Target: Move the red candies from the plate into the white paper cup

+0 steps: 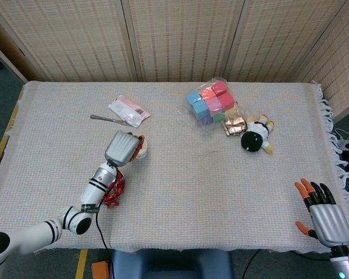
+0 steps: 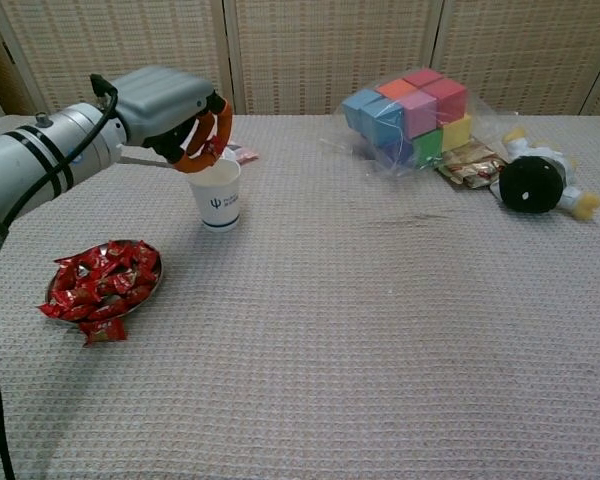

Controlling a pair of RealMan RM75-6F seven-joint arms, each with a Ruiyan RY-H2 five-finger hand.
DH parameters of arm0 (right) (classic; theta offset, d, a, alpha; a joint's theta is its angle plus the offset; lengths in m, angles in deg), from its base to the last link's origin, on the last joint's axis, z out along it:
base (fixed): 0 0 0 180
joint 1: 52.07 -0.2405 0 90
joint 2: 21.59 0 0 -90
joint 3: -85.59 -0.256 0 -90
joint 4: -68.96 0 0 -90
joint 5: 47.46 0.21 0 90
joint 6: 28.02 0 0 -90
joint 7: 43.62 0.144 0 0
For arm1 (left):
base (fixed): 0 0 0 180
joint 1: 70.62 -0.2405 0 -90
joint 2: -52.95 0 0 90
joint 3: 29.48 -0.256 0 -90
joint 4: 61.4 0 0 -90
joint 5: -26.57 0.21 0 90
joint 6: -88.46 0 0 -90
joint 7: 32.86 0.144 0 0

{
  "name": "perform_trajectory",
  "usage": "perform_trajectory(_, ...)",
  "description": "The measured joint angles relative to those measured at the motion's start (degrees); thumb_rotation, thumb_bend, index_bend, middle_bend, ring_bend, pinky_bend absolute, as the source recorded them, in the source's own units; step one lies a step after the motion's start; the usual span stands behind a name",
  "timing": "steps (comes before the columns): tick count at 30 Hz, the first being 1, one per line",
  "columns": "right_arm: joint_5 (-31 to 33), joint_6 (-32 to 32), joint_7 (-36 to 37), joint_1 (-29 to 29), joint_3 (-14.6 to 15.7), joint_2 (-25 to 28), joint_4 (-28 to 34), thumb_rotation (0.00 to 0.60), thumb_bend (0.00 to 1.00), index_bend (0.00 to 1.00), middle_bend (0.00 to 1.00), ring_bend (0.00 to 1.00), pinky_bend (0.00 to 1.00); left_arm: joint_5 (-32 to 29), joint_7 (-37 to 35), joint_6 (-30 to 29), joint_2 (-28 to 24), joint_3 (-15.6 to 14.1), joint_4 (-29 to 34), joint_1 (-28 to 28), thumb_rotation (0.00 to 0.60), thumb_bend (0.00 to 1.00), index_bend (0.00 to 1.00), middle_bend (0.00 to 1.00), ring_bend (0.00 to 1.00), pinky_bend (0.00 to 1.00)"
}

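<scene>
The white paper cup [image 2: 217,198] stands upright left of the table's middle; the head view shows only part of this cup [image 1: 142,152]. My left hand [image 2: 170,105] hangs just above the cup's mouth, its orange fingertips [image 2: 208,140] curled in and pinching what looks like a small red candy. From overhead, the left hand [image 1: 122,148] covers the cup's left side. A metal plate [image 2: 157,283] heaped with red candies [image 2: 102,280] lies in front of the cup, and one candy [image 2: 102,331] lies off its rim. My right hand [image 1: 327,221] rests open at the near right edge.
A bag of coloured blocks [image 2: 408,115] and a black and white plush toy [image 2: 535,180] lie far right. A gold packet [image 1: 235,124] sits between them. A pink packet [image 1: 128,110] and a knife [image 1: 107,120] lie behind the cup.
</scene>
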Motion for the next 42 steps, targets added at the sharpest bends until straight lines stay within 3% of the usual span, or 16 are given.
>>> perform_trajectory(5,0.35,0.12,-0.15,-0.04,-0.12,-0.08,-0.03,0.600,0.11,0.00,0.00,0.00,0.00,-0.79,-0.62,1.02,0.91,-0.16,-1.75,0.94,0.600,0.55,0.60,0.61,0.58,0.98)
perform_trajectory(14,1.21,-0.17,-0.36,0.00,-0.56,-0.24,0.13,0.600,0.11,0.00,0.00,0.00,0.00,-2.70,0.04,4.67,2.75,-1.84,-6.52,2.79,0.600,0.47,0.36,0.40,0.38,0.84)
perform_trajectory(18,1.24,-0.08,-0.26,-0.04,-0.51,-0.18,0.10,0.600,0.11,0.00,0.00,0.00,0.00,-3.44,0.44,3.79,2.50,-1.90,-6.06,2.76,0.600,0.45,0.27,0.33,0.35,0.84)
perform_trajectory(32,-0.80,-1.18,-0.23,0.40,0.29,-0.16,0.28,0.600,0.11,0.00,0.00,0.00,0.00,-4.05,3.15,-0.55,-3.56,-3.62,5.12,-0.48,0.600,0.44,0.24,0.30,0.36,0.84)
perform_trajectory(38,-1.47,-0.98,0.35,0.32,0.62,-0.01,0.04,0.600,0.11,0.00,0.00,0.00,0.00,-0.16,1.61,-5.87,-9.24,-8.15,15.39,-5.76,0.600,0.42,0.23,0.29,0.47,0.85)
perform_trajectory(42,-2.85,-1.39,0.54,0.45,1.10,0.12,0.11,0.600,0.11,0.00,0.00,0.00,0.00,6.16,-1.34,-11.59,-13.54,-15.12,21.98,-11.96,0.600,0.41,0.23,0.29,0.52,0.88)
